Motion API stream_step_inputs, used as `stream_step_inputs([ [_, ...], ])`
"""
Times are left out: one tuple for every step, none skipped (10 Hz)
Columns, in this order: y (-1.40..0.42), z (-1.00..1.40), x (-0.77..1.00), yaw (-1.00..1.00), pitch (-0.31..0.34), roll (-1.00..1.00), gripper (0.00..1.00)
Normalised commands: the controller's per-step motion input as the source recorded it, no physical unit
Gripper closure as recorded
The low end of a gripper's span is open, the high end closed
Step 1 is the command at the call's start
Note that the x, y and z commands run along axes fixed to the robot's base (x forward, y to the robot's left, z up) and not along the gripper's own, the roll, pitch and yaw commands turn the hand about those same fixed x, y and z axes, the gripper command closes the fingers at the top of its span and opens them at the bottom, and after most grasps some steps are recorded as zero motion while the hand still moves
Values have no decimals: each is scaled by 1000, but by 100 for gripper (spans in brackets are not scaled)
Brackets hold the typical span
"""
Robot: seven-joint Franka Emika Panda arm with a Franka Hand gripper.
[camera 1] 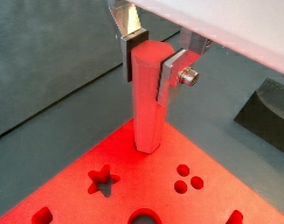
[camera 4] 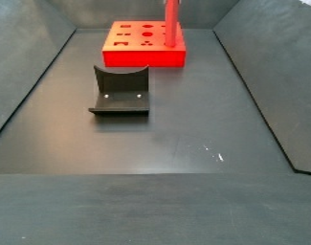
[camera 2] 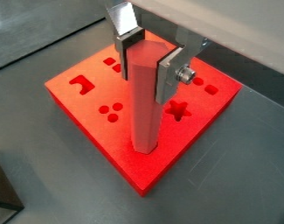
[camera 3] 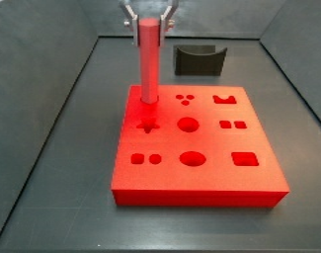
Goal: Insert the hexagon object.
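Pincer clenched on peg, held upright w/ its tip at a corner of the block, upper centre in a side view. Hex hole hidden; if you're off-axis or rotated, tip may jam or slip.

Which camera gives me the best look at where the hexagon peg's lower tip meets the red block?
A wrist view: the hexagon peg, held upright by the end effector, shows its tip at the red block corner. A side view shows it head-on; the far one shows little.
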Motion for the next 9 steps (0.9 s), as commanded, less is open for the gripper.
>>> stream_step_inputs([
  [20,-634,0,-34,-74,0,100],
  [11,-871,0,-37,-166,-50,100],
  [3,-860,0,-20,-174,-54,100],
  [0,-843,0,0,-166,-51,100],
  [0,-843,43,0,-156,-34,100],
  [0,-674,0,0,-90,0,100],
  [-29,-360,0,0,0,104,100],
  [0,-29,0,0,16,81,100],
  [0,0,0,0,0,0,100],
])
